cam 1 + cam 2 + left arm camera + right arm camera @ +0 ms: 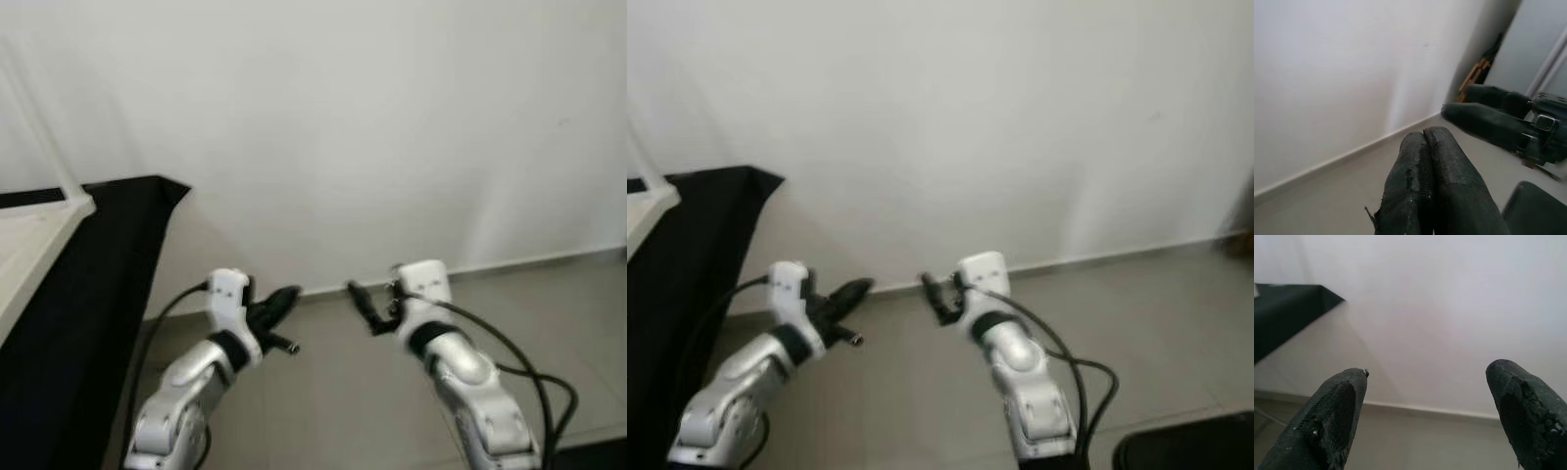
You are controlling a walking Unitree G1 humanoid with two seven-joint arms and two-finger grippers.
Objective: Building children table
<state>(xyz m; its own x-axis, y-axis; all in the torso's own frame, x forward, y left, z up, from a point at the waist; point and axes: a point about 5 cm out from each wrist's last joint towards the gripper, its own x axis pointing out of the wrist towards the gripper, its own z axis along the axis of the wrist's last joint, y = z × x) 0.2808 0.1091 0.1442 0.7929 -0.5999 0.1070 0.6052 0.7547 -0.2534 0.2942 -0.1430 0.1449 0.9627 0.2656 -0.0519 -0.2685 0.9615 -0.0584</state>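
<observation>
The pale panel with a raised light rim (39,230) lies at the far left of the head views, partly cropped by the frame edge; whether it belongs to the children's table cannot be told. It rests on a surface draped in black cloth (93,294), whose corner juts toward the white wall (372,127). Both arms are raised in front of the robot over a grey tiled floor (333,392), well apart from the panel and holding nothing. The left tool (277,305) points toward the wall and slightly inward; in the left wrist view its 2 fingers (1422,191) are pressed together along their length with nothing between them. The right tool (364,305) points toward the wall and slightly inward, like the left one, the 2 tips near each other but not touching; in the right wrist view its fingers (1334,416) stand wide apart with only wall and floor seen between them. The right tool (1498,125) also appears in the left wrist view as 2 dark fingers crossing ahead. A pale skirting strip (529,262) runs where wall meets floor. Black cables (524,367) loop from both wrists back along the silver arms. A dark object (1185,446) sits on the floor at the lower right, cropped by the frame. Brown and black items (1479,71) stand blurred in a far corner.
</observation>
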